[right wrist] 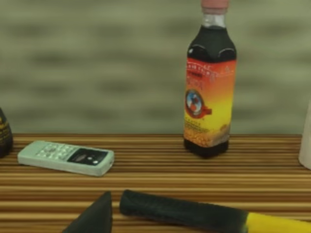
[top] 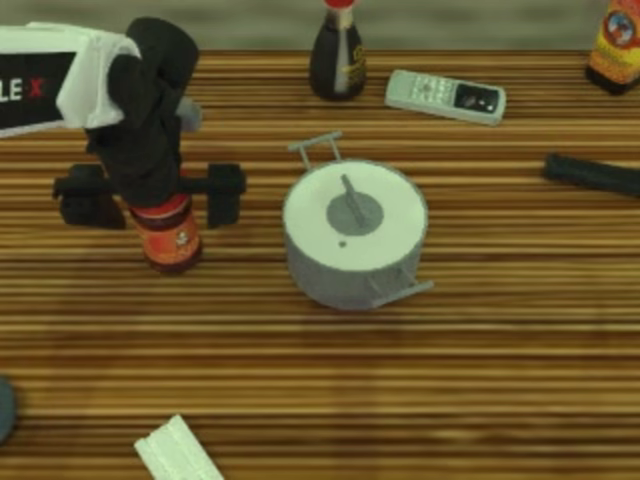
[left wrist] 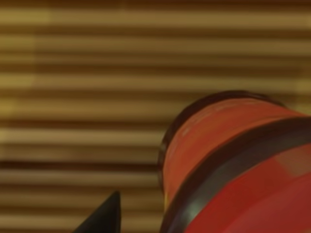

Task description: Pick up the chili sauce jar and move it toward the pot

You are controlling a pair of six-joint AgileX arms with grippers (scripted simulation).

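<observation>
The chili sauce jar (top: 168,236) stands upright on the wooden table at the left, with an orange-red label and a dark band. In the left wrist view the chili sauce jar (left wrist: 233,170) fills the near corner. My left gripper (top: 155,195) hangs straight over it, open, its black jaws spread to either side of the jar's top. One dark fingertip (left wrist: 104,216) shows with a gap between it and the jar. The grey pot (top: 355,235) with a white lid sits to the jar's right, mid-table. My right arm is outside the top view; its wrist view shows one fingertip (right wrist: 99,213).
A dark soy-sauce bottle (top: 337,50) and a pale remote (top: 446,96) lie at the back. A yellow-labelled bottle (top: 615,45) stands at the back right, near a black hammer handle (top: 590,175). A white block (top: 178,455) lies at the front edge.
</observation>
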